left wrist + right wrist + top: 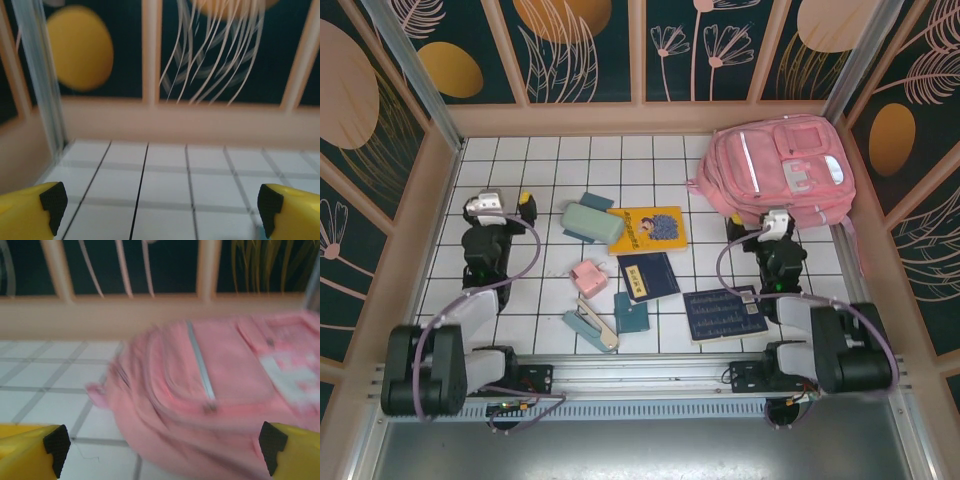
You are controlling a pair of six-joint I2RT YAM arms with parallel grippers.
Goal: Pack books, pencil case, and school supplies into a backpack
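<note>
Overhead view: bright, even light from above, w/ soft short shadows beside the arms [490,262] & a pale shiny streak on the pink backpack [780,175]; side walls [380,200] lean outward toward the corners. Left wrist view is soft overall, back wall [165,120] pattern smeared, yellow fingertips [27,210] out of focus. Right wrist view: backpack & tile lines [50,389] blurred, approx. same brightness.

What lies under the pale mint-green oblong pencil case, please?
A dark teal flat square pokes out beyond the far edge of the pencil case, apparently beneath it; its covered part, and anything underneath, is hidden.
</note>
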